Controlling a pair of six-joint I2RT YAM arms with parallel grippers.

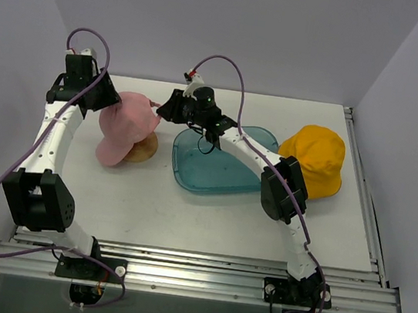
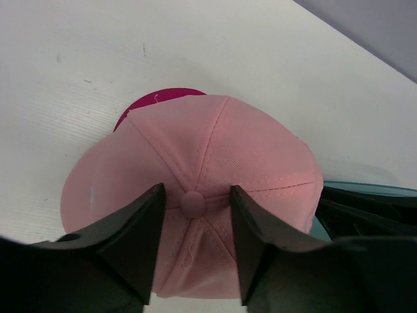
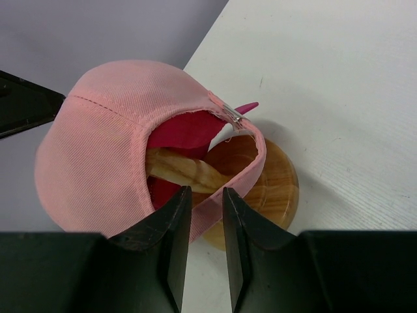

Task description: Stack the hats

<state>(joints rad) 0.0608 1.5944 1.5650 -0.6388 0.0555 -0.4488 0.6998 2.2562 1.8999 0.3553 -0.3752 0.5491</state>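
Observation:
A pale pink hat (image 1: 125,131) sits tilted on a wooden stand (image 1: 146,151) at the back left. The hat's magenta underside (image 2: 159,98) peeks out, its lining (image 3: 189,129) showing inside the back opening. My left gripper (image 1: 106,103) is over the pink crown (image 2: 215,163), and it (image 2: 195,194) stands open with a finger on each side of the top button. My right gripper (image 1: 163,107) is at the hat's right edge; it (image 3: 204,190) is nearly shut, with the pink back strap between its fingertips. A yellow-orange hat (image 1: 316,160) lies at the right.
A translucent teal oval tray (image 1: 215,169) lies mid-table under the right arm. The stand's disc base (image 3: 277,189) rests on the white table. Walls close in on the left, back and right, and a metal rail (image 1: 216,270) runs along the near edge.

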